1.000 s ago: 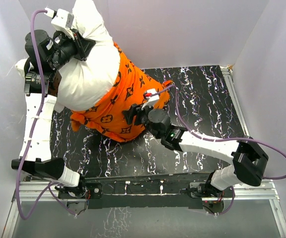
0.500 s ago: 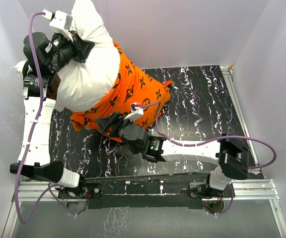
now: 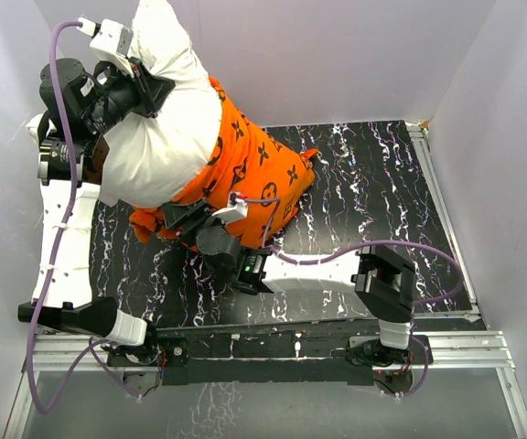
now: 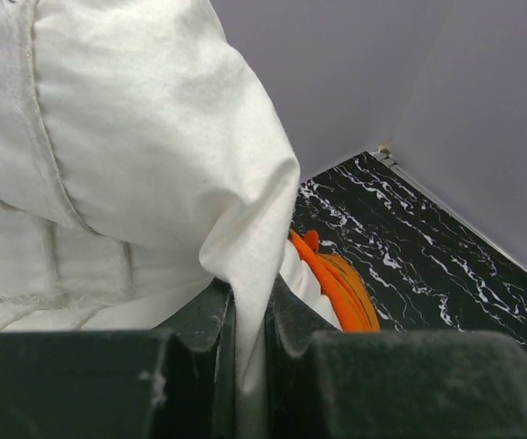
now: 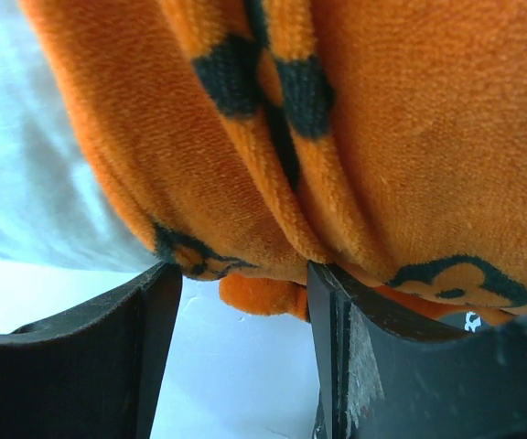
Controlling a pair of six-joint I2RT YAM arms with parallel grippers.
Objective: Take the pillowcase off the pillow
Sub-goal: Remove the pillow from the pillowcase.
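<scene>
Two wrist views, each adding what the overhead lacks.

From above, seen whole: the pillow [image 3: 158, 137], plump and off-white, lifted at the far left corner by the left gripper [image 3: 146, 87], with the pillowcase [image 3: 250, 165] covering only its lower end. Lies slantwise, long axis running from high at the far left down toward the middle of the black marbled table [image 3: 382, 192]. Bare white end uppermost, orange end down on the table. Mouth of the cover facing up and left toward the raised end, closed end pointing right.

Only from the left wrist: dark fingers [image 4: 204, 320] drawn close together, clamped on a hanging fold of the white fabric. Stitched seams beside the fold, and a sliver of orange lower down, against the table.

From above, the right gripper [image 3: 177, 219] merely placed at the near left edge of the cover, its jaws hidden there. Only from the right wrist: jaws apart, orange plush bunched over the fingertips [image 5: 154, 293], a small lump of hem hanging between them, not squeezed.

Printed in dark brown on the orange: flowers, four-point stars, circles, and monogram marks too small to read as letters.
</scene>
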